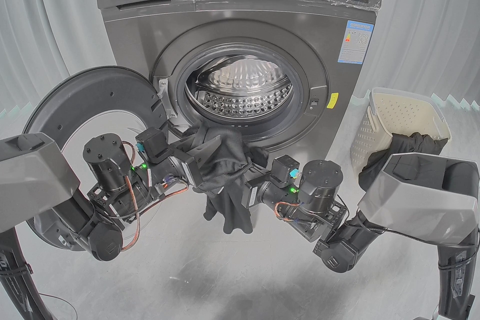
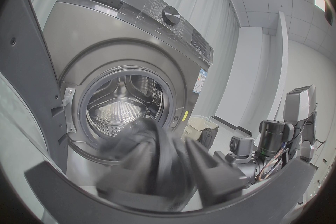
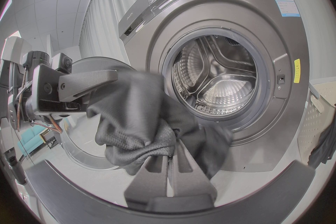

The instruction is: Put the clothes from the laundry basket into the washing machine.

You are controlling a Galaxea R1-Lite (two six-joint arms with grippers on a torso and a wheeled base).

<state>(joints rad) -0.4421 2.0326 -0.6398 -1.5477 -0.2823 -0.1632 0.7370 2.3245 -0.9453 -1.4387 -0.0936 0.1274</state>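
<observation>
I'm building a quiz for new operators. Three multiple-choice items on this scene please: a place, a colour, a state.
1. Where does the laundry basket stand? A. left of the washing machine B. right of it C. on top of it
2. What colour is the garment held by the left claw and right claw? A. white B. red C. black
3. The machine's door is: A. open B. shut C. missing
Answers: B, it stands at the machine's right; C, the cloth is black; A, it stands wide, baring the drum.
</observation>
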